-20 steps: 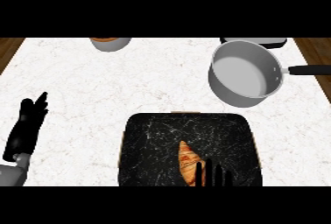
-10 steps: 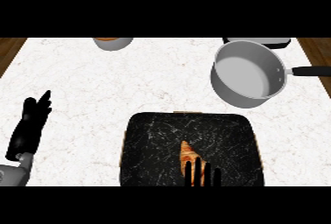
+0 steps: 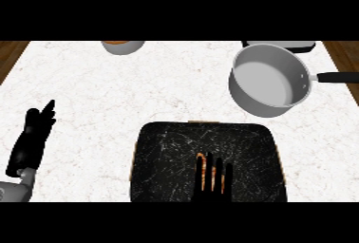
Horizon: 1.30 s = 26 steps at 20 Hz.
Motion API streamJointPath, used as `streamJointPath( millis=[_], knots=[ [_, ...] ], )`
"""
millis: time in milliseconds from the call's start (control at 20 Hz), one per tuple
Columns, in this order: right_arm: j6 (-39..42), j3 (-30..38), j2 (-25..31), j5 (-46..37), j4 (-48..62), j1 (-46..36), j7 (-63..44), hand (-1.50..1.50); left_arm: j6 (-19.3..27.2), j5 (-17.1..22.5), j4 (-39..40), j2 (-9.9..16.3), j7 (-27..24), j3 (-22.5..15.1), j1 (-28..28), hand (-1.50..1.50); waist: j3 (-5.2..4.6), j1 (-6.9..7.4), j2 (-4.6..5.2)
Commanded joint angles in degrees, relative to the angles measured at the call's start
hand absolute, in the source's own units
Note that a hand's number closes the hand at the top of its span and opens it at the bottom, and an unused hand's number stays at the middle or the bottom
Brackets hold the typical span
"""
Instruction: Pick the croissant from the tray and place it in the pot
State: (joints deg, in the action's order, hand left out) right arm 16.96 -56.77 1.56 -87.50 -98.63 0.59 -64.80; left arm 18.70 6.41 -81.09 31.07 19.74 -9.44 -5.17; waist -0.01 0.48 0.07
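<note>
Black right hand (image 3: 214,176) laid over golden, flaky croissant (image 3: 201,168) on dark speckled square tray (image 3: 168,147), fingers straight, not yet curled. Likely light, soft, crumbly; best pinched gently mid-body. Grey metal pot (image 3: 270,78) well apart.

No readable text, labels or numbers anywhere.

A kitchen, plainly; white marbled counter (image 3: 140,90) with wood showing past its left and right edges; grey pot (image 3: 270,80) with black handle near the right edge; dark tray (image 3: 168,156) at the near edge; bowl (image 3: 123,46) at the far edge.
</note>
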Motion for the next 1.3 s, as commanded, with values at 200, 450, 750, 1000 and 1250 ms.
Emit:
streamJointPath(
  millis=[200,450,750,1000,1250],
  knots=[
    [2.3,2.5,-1.5,3.6,3.9,-1.2,-10.9,-1.50,-1.1,0.0,-1.6,0.1,2.5,1.5,-0.3,0.00,0.01,-0.15,-0.09],
    [1.0,2.2,-1.5,6.9,5.2,-3.5,-12.6,-1.50,0.1,-2.7,-1.8,-1.3,2.6,0.8,-0.8,0.00,0.01,-0.31,-0.06],
    [-3.8,2.2,-1.5,8.7,9.7,-5.0,-13.5,-1.50,-1.6,-2.8,0.6,-1.1,0.9,2.9,-0.9,0.00,0.00,-0.22,-0.03],
    [-3.3,4.9,-1.5,11.0,11.0,-7.9,-12.5,-1.50,-2.6,-2.4,2.1,-2.5,-0.1,4.2,-1.4,0.00,0.00,-0.20,-0.02],
    [-6.6,7.6,-1.6,12.1,14.5,-8.6,-9.6,-1.50,-2.5,-4.1,0.2,-3.3,0.5,4.0,0.0,0.00,0.02,-0.13,-0.03]
  ],
)
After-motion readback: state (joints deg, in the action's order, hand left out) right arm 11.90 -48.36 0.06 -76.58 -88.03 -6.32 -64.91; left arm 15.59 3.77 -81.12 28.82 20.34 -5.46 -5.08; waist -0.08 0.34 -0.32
